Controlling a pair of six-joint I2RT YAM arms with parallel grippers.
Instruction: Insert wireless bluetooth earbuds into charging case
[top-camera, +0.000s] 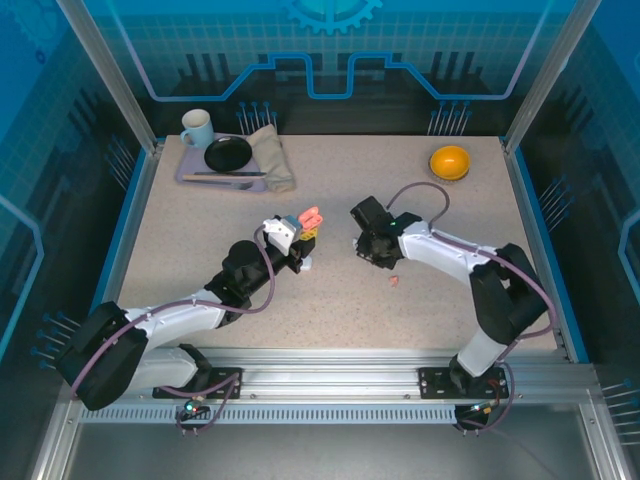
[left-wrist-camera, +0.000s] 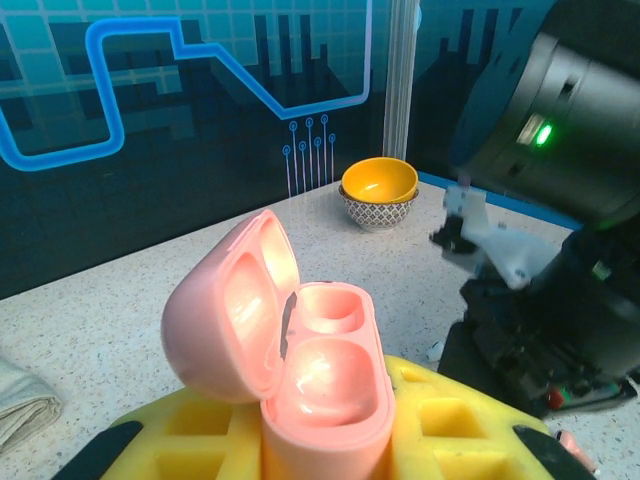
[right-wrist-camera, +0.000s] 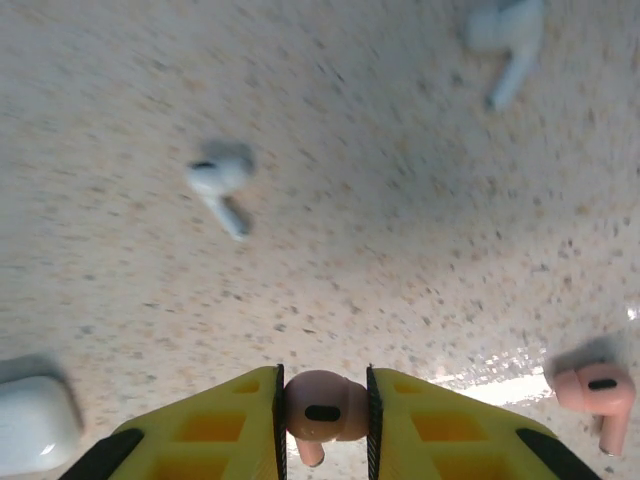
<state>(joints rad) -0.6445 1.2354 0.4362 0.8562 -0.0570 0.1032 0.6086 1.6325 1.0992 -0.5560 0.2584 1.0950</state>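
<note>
Right gripper (right-wrist-camera: 322, 400) jaws closed on a salmon-pink earbud (right-wrist-camera: 326, 410), left gripper (left-wrist-camera: 325, 440) clamped on the open pink charging case (left-wrist-camera: 300, 350) mid-table just left of it; recommend aligning stem over an empty well, lowering squarely.

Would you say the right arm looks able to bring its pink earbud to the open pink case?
Probably yes. The left tool holds the pink case with its lid swung back and both sockets empty, and the right tool, gripping the pink earbud, sits close beside it with nothing between.
</note>
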